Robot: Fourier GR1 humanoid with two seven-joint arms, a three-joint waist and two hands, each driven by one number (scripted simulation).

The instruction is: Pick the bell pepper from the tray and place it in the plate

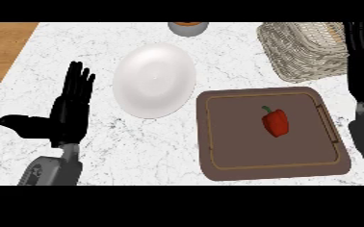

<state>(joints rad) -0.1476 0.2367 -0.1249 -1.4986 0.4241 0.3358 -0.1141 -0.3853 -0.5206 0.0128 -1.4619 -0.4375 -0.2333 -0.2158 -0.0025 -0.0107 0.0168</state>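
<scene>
**A:** Where is the bell pepper (pixel 276 122) found?

**B:** It is laid on the brown tray (pixel 227 139), right of the tray's middle. Bare tray is seen all round it, and it is touched by neither robot hand.

**A:** How is it pointed?

**B:** The green stem is turned toward the view's top and slightly left. The long axis is run from the stem down to the blunt red end, roughly along the tray's shorter side.

**A:** What is seen around the tray?

**B:** The white plate (pixel 154 80) is set just beside the tray's upper left corner, on the marbled surface (pixel 142 149). A woven basket (pixel 302 50) is placed beyond the tray, and a small grey bowl (pixel 188 28) is cut by the top edge.

**A:** And the hands?

**B:** The left robot hand (pixel 71 106) is held open left of the plate, fingers straight and up, at rest. The right robot hand (pixel 358 130) is shown only as a dark sliver at the right edge, and whether it is open or closed cannot be told.
</scene>
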